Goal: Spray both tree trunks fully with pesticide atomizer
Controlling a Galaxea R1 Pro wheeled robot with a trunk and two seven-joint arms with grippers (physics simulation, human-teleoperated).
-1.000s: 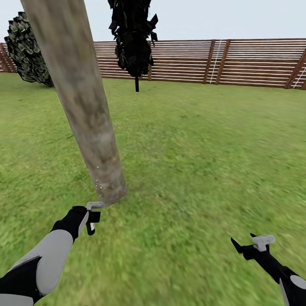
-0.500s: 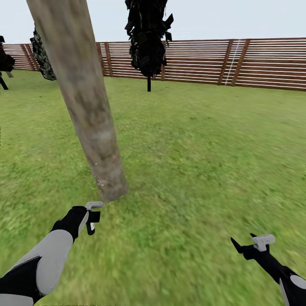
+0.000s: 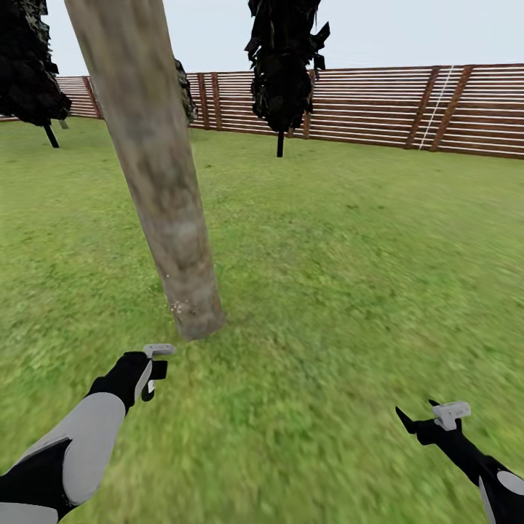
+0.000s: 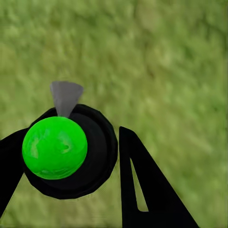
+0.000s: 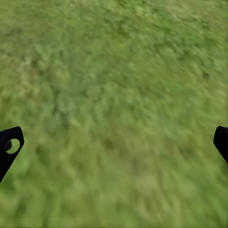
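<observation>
Jaws of the left gripper [image 4: 71,156] are clamped around the pesticide atomizer [image 4: 71,152], seen from above in the left wrist view as a dark round body with a bright green cap and a grey nozzle, held low over the floor [image 3: 349,276] just short of the tree trunk [image 3: 164,189]. Jaws of the right gripper [image 3: 422,418] are spread wide with nothing between them, well apart to the right. Beyond, dark trees [image 3: 284,65] stand before the slatted fence [image 3: 378,109].

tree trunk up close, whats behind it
Behind the thick trunk are lawn, a dark tree peeking past its right edge, and the slatted fence. The rest of that tree and the fence directly behind are covered.
</observation>
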